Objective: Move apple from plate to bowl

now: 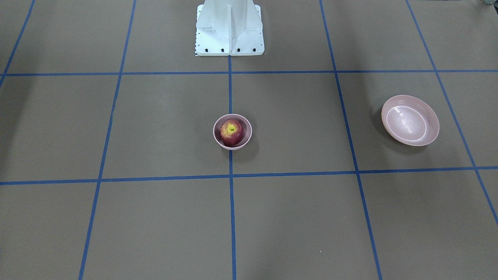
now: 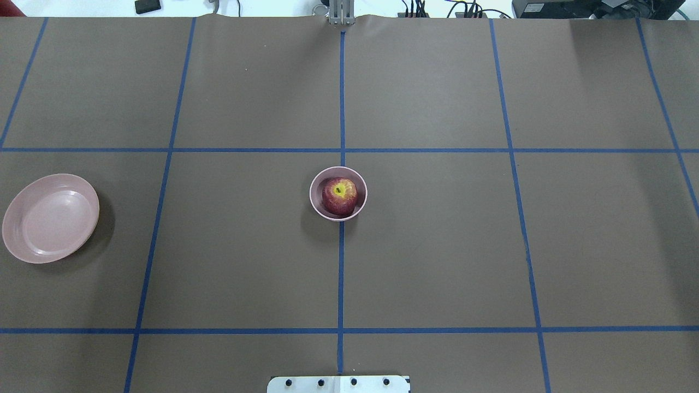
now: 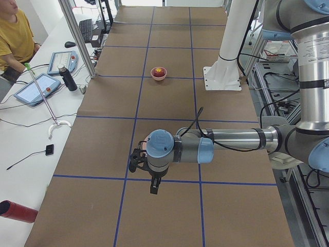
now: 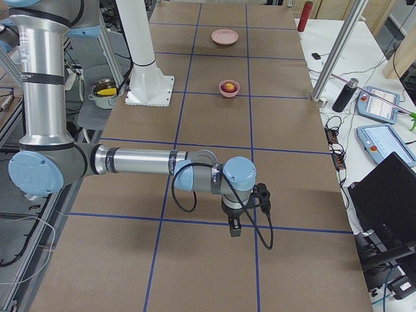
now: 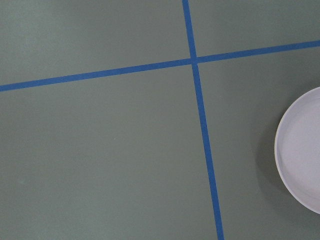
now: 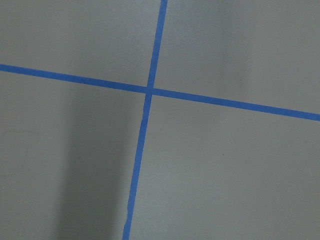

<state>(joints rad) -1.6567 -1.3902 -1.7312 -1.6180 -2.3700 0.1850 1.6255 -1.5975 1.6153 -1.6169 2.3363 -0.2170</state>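
The dark red apple (image 1: 232, 132) sits inside the small deep pink bowl (image 1: 216, 137) at the table's middle; both also show in the overhead view, the apple (image 2: 339, 196) in the bowl (image 2: 315, 203). The wide pink plate (image 2: 52, 218) lies empty on the robot's left side, and its edge shows in the left wrist view (image 5: 302, 150). My left gripper (image 3: 154, 186) shows only in the exterior left view, above the table, far from the bowl. My right gripper (image 4: 235, 227) shows only in the exterior right view, also far from the bowl. I cannot tell whether either is open.
The robot's white base (image 1: 229, 29) stands at the table's edge. Blue tape lines (image 2: 341, 262) grid the brown table. A person, tablets and a bottle (image 3: 68, 78) are on a side bench, and poles (image 3: 77, 36) stand at the table's edge.
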